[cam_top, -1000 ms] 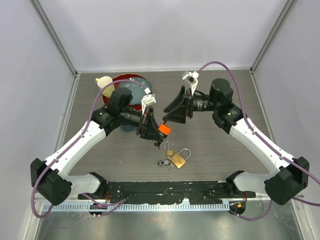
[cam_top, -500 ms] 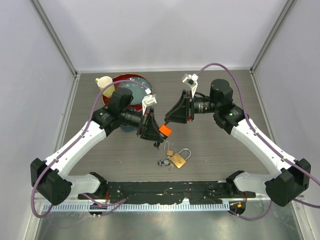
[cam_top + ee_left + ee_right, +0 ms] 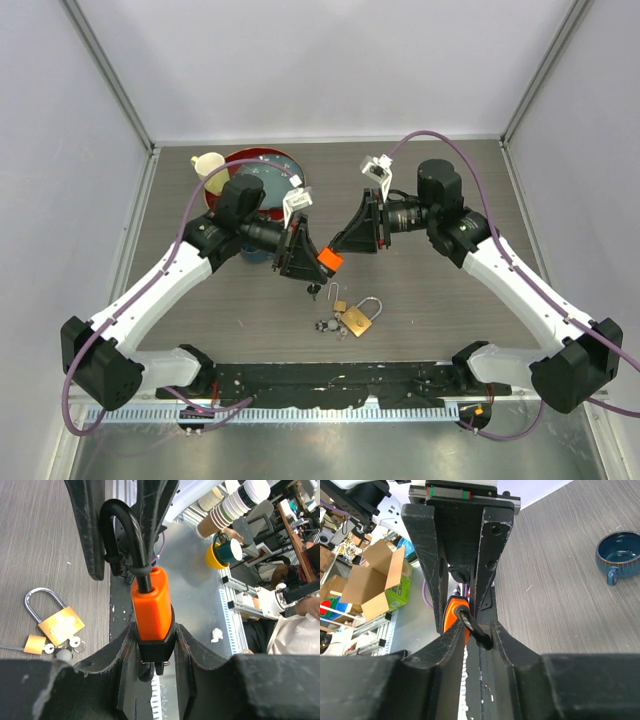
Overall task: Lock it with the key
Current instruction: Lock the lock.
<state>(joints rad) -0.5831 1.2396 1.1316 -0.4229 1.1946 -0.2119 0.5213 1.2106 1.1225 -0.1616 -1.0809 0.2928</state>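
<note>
My left fingers (image 3: 112, 655) are pressed in on the lower half of the orange padlock (image 3: 151, 605), pinching it from both sides and holding it in the air above the tabletop (image 3: 440, 300), near the middle. I grip it low so that the black shackle (image 3: 120, 525) sticks out free at the far end. My right fingers (image 3: 437, 652) meet it from the opposite side and are closed to a narrow slot with the shackle wedged in it, so I judge they are pinching that loop. One arm steadies the body while the other works the shackle. Something small and dark hangs under the padlock (image 3: 313, 291). I take it for the key, though I cannot tell for sure.

A brass padlock (image 3: 357, 318) lies flat on the tabletop below, with small keys (image 3: 327, 325) just beside it, untouched.

I can read no brand or lettering on the orange body. The brass face carries a faint mark, too blurred to read.
</note>
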